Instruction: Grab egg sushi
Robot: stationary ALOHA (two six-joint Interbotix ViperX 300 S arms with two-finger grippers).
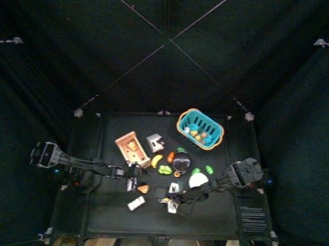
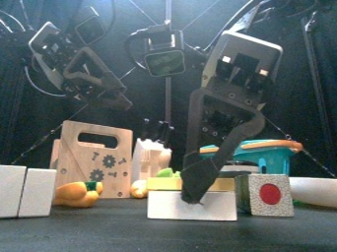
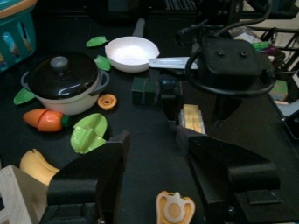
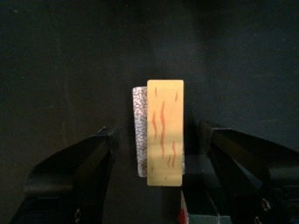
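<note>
Black curtains ringed the small table; the egg sushi (image 4: 165, 131) lay low in the frame's middle, long axis running along the jaws' length. Right gripper (image 4: 158, 150) hung just above, jaws spread wide on either side, holding nothing. Left gripper (image 3: 156, 179) sat farther off, open and empty

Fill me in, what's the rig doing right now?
The right hand hangs open just above the pale-yellow rectangular egg sushi block, one jaw to either side of it and nothing gripped yet. In the front view the block lies flat on the black table. The left hand hovers open nearby, holding nothing, off to one side of the black pot.
</note>
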